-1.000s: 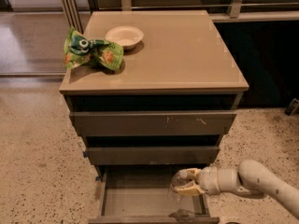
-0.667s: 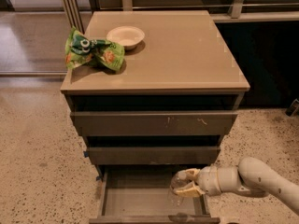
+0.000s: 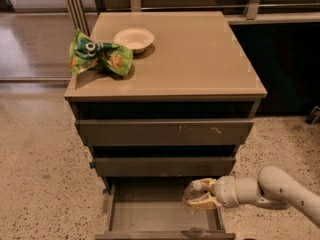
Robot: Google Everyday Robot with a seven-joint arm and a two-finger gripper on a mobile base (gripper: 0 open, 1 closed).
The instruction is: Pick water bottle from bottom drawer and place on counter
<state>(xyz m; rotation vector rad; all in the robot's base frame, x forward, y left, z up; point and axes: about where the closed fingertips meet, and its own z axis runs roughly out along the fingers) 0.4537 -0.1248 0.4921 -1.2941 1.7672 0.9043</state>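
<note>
tan flat counter [image 3: 200, 59] lies above the grey-brown bottom drawer [image 3: 150, 216], where the gripper [image 3: 197, 195], fingers closed on the small clear ribbed water bottle [image 3: 189, 199], could knock it against the middle drawer [image 3: 165, 166].

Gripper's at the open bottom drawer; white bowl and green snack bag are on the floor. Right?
No. The white bowl and green snack bag sit on the counter, per the camera view. The gripper is at the open bottom drawer, as said.
</note>
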